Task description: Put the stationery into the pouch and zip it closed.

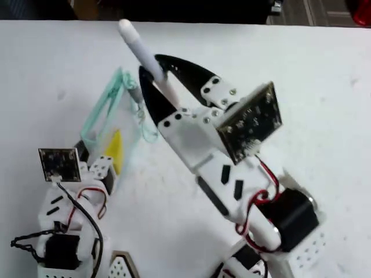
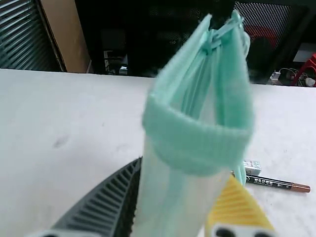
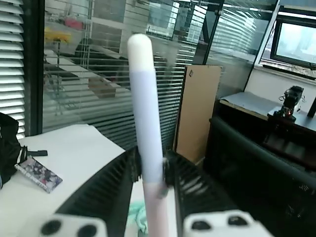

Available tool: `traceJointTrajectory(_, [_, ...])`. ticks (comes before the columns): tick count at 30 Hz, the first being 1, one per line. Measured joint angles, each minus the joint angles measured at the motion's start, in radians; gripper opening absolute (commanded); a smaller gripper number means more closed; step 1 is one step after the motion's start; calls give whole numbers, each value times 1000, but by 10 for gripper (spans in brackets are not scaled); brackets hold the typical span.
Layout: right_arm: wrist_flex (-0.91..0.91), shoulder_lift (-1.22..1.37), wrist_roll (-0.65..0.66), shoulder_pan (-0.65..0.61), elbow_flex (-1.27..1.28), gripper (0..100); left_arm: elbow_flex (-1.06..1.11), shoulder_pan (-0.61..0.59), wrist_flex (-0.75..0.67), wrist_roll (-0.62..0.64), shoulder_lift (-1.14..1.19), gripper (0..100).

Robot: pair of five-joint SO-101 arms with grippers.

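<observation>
— Both arms (image 1: 194, 142) white plastic, are they?
— Yes, with black motors (image 1: 293, 217), red and black cables (image 1: 269, 176) and bare camera boards (image 1: 250, 123). Right tool (image 1: 149, 63) has black ribbed fingers (image 3: 106, 192); left tool (image 2: 183, 173) one grey, one yellow finger (image 2: 237, 205)

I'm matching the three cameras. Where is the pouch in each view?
High view: pouch left of centre, left of the pen.
Left wrist view: pouch close up, clamped in the left gripper.
Right wrist view: likely the mint sliver beside the pen, past the right gripper.
Shared landmark: the white table.
</observation>
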Motion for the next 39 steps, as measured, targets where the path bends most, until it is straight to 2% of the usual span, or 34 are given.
traceJointTrajectory(3, [-48,35,-2,-32,0,18,0,23,0,0,0,203])
traceJointTrajectory(11, [-124,124,-2,-218,-15,17,0,49,0,0,2,203])
traceJointTrajectory(17, [-132,242,-2,-229,-97,17,0,49,0,0,2,203])
traceJointTrajectory(29, [-110,385,-8,-229,-97,17,0,49,0,0,2,203])
traceJointTrajectory(35, [-120,385,-215,-180,-17,17,0,49,0,0,2,203])
traceJointTrajectory(39, [-120,368,-241,-141,26,17,0,49,0,0,2,203])
